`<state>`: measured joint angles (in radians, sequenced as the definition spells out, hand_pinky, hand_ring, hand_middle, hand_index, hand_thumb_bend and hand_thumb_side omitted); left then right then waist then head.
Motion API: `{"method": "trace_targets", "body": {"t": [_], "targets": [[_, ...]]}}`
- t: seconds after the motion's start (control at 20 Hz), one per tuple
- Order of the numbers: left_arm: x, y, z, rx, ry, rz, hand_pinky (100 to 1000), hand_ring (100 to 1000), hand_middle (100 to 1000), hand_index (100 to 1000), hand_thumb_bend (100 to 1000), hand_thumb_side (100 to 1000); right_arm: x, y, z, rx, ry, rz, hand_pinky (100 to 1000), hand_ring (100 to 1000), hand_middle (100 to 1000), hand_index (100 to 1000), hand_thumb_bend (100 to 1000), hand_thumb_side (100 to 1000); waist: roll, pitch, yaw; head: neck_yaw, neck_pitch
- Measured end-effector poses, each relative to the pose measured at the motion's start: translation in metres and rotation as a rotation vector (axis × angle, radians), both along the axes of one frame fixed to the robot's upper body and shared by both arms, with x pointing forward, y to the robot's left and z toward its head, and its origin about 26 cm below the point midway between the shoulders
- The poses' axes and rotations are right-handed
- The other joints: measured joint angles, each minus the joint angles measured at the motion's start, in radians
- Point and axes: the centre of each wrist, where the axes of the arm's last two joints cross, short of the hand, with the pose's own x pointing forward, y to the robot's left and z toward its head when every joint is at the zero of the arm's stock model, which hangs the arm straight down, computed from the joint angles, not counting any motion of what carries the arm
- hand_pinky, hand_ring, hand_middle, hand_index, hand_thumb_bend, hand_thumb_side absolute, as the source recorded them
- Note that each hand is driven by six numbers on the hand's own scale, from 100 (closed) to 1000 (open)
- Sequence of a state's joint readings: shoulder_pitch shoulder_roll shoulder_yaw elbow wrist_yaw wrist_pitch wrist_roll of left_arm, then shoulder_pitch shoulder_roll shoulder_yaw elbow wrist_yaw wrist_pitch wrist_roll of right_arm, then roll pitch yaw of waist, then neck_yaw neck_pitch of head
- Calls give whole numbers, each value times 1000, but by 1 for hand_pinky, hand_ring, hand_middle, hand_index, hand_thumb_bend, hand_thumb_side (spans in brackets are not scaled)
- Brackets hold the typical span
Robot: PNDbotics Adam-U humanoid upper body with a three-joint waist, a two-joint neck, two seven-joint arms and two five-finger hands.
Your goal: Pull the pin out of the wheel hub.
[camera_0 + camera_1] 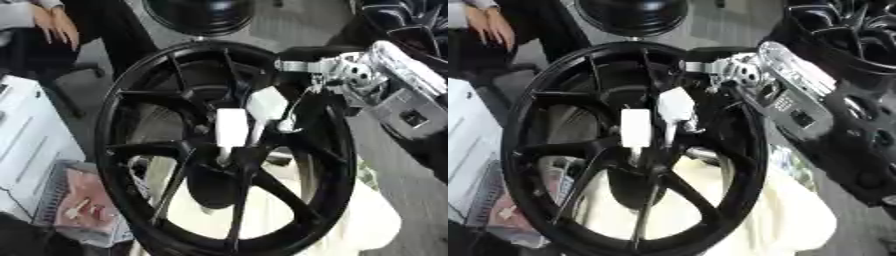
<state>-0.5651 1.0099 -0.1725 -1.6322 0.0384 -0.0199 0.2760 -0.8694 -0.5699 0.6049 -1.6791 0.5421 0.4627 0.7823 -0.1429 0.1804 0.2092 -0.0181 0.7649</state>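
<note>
Wheel hub stands on cream cloth (grey floor behind), right hand open at its pin.

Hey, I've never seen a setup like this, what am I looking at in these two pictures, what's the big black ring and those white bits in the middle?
Both pictures are one moment, taken by the two eyes of a camera in a humanoid robot's head, looking down at its work. The big black ring is a spoked wheel, standing before the robot over something cream-coloured. The silver and black arm coming in from the upper right is the robot's right arm. Its right hand ends in silver fingers; the white bits are separate blocks on stalks at the hub in the wheel's centre, where a pin is to be pulled out. The hand is open, so the pin is not held. The left hand is not in either picture.
</note>
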Motion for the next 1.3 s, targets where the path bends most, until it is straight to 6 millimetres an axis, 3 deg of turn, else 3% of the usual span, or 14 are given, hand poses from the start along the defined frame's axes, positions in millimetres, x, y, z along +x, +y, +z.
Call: {"method": "trace_targets", "body": {"t": [0.6, 1.1, 1.3], "targets": [[2, 1, -4, -9, 10, 10, 921, 847, 713, 873, 100, 570, 1, -1, -2, 35, 19, -18, 856, 787, 588, 659, 291, 100, 0, 0, 2, -3, 0], [5, 7, -12, -23, 35, 38, 927, 850, 712, 873, 100, 574, 0, -1, -1, 65, 10, -46, 839, 725, 429, 495, 145, 100, 0, -3, 2, -4, 0], [6, 9, -15, -29, 48, 49, 928, 850, 713, 873, 100, 576, -4, 1, 4, 89, -15, -54, 838, 716, 403, 472, 137, 100, 0, -8, 2, -4, 0]]}}
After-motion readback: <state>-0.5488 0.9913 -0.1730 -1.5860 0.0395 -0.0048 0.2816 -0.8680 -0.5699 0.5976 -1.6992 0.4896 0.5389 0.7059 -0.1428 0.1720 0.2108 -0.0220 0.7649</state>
